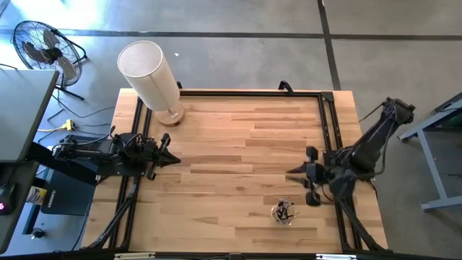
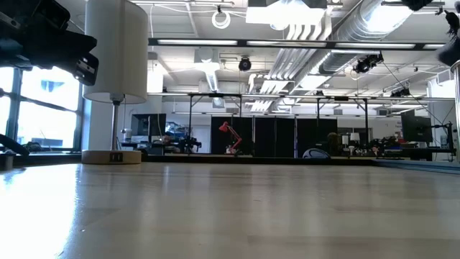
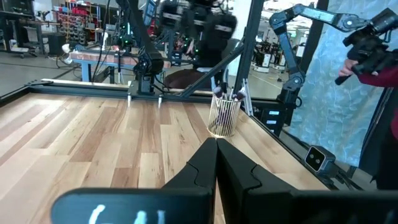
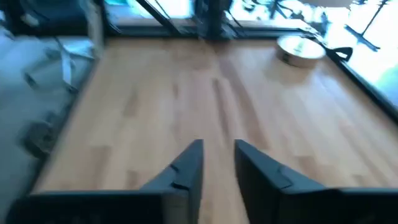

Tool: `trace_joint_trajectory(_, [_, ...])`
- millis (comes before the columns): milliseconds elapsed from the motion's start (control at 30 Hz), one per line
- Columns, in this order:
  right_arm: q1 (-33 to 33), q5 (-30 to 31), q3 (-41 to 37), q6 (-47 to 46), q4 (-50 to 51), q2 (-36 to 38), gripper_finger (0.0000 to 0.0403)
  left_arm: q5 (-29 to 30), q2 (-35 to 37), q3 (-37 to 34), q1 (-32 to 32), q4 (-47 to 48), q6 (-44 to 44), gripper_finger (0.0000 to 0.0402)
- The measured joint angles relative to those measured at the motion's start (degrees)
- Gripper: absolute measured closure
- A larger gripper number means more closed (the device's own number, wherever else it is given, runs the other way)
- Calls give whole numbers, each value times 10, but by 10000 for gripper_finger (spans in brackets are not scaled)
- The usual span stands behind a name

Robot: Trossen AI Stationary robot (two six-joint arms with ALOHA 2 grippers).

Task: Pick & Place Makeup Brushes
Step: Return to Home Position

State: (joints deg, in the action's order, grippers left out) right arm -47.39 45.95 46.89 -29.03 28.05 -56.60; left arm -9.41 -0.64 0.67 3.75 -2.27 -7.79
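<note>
Dark makeup brushes (image 1: 284, 209) near right tool (image 1: 291, 173)

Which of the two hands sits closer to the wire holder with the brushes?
The right hand, close beside the holder; the left hand waits at the far left of the table.

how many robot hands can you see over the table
2. The left hand hovers at the table's left edge; the right hand hovers near the right edge, beside the wire holder of makeup brushes. Neither is hidden.
</note>
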Motion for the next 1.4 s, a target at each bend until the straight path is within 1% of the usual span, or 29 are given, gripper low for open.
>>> trace_joint_trajectory(100, [57, -52, -4, 33, 32, 16, 376, 0, 0, 0, 0, 0, 0, 400])
trace_joint_trajectory(133, [78, -70, -12, 50, 30, 22, 389, 0, 0, 0, 0, 0, 0, 400])
trace_joint_trajectory(200, [128, -110, -36, 81, -4, 37, 390, 0, 0, 0, 0, 0, 0, 400])
trace_joint_trajectory(267, [186, -167, -69, 120, -71, 50, 389, 0, 0, 0, 0, 0, 0, 400])
trace_joint_trajectory(367, [272, -262, -134, 177, -188, 65, 400, 0, 0, 0, 0, 0, 0, 400])
trace_joint_trajectory(433, [325, -304, -175, 192, -260, 75, 397, 0, 0, 0, 0, 0, 0, 400])
trace_joint_trajectory(500, [370, -339, -211, 204, -309, 87, 400, 0, 0, 0, 0, 0, 0, 400])
trace_joint_trajectory(600, [422, -386, -259, 216, -343, 114, 400, 0, 0, 0, 0, 0, 0, 400])
trace_joint_trajectory(700, [462, -426, -299, 216, -352, 157, 401, 0, 0, 0, 0, 0, 0, 400])
trace_joint_trajectory(800, [488, -460, -338, 199, -349, 211, 402, 0, 0, 0, 0, 0, 0, 400])
trace_joint_trajectory(933, [498, -495, -371, 174, -315, 291, 402, 0, 0, 0, 0, 0, 0, 400])
trace_joint_trajectory(1133, [487, -507, -377, 161, -173, 398, 402, 0, 0, 0, 0, 0, 0, 400])
trace_joint_trajectory(1400, [479, -506, -377, 190, -93, 514, 403, 0, 0, 0, 0, 0, 0, 400])
